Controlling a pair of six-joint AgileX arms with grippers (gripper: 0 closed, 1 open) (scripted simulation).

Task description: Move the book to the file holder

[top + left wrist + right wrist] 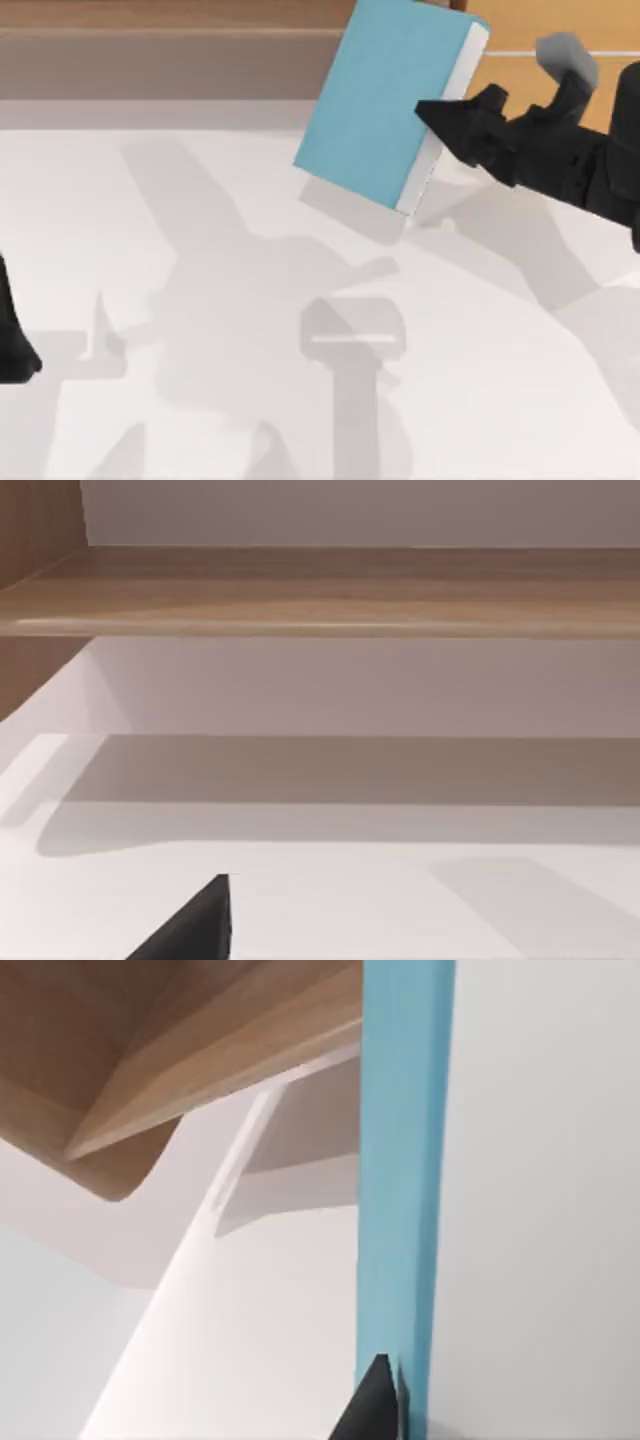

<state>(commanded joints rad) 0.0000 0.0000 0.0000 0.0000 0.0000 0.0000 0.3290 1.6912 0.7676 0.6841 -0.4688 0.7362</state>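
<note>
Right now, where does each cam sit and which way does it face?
Top view: above the table, facing down; the right hand holds the book aloft, the left arm is parked at the left edge.
Left wrist view: on the left arm, facing across the table toward a wooden ledge; one dark fingertip shows.
Right wrist view: on the right arm, facing along the book's blue cover.
Shared: top and right wrist views both show the book.

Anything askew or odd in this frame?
Only the book: it hangs tilted above the white table, clamped at its page edge by the right gripper. That fits a carry. The left gripper sits parked at the table's left edge.
</note>
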